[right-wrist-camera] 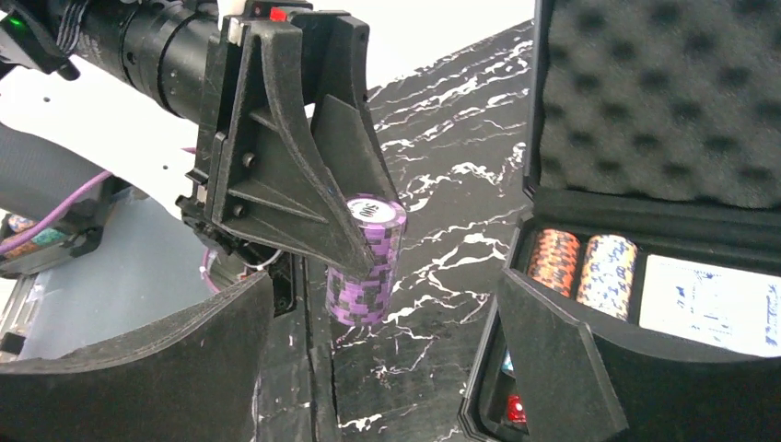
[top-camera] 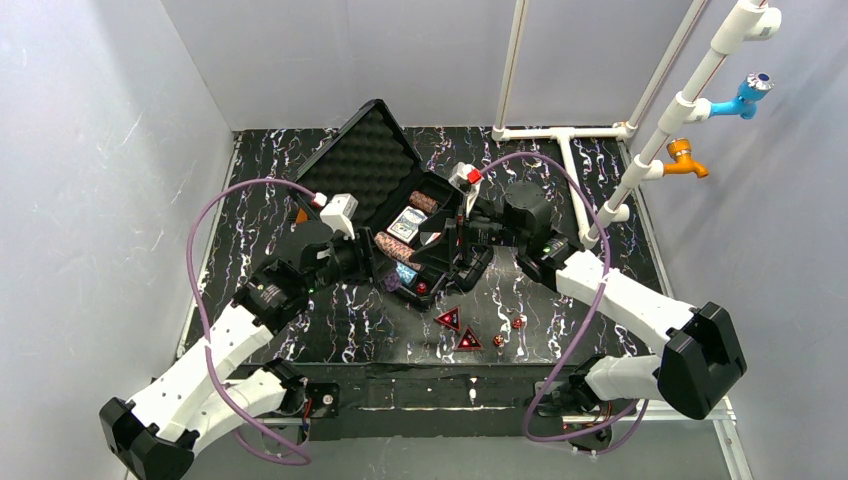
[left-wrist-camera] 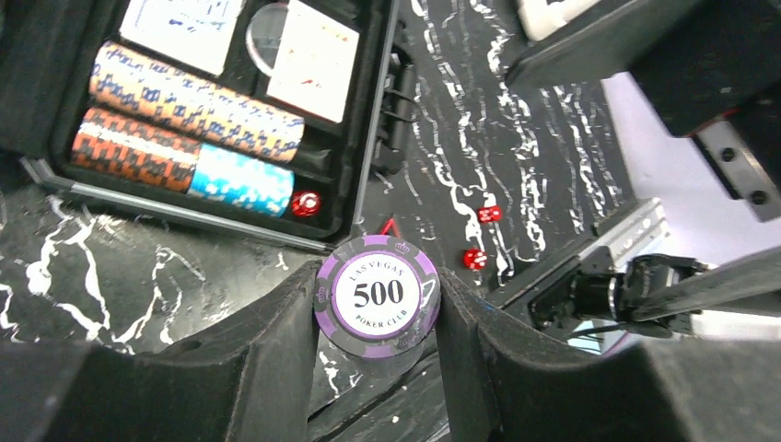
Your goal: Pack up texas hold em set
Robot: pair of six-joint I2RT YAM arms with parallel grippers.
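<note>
The left hand (left-wrist-camera: 378,308) is clamped on a roll of purple poker chips (left-wrist-camera: 378,295), held on end over the black marbled worktop (top-camera: 330,330), just outside the open black hard plastic case (top-camera: 365,155). The right hand (right-wrist-camera: 387,299) hangs spread wide, gripping nothing, above the case. Brown chip rolls (left-wrist-camera: 193,97) and two card decks (left-wrist-camera: 313,60) lie inside. Red triangular markers (top-camera: 448,319) and small red dice (top-camera: 517,322) sit loose on the worktop.
</note>
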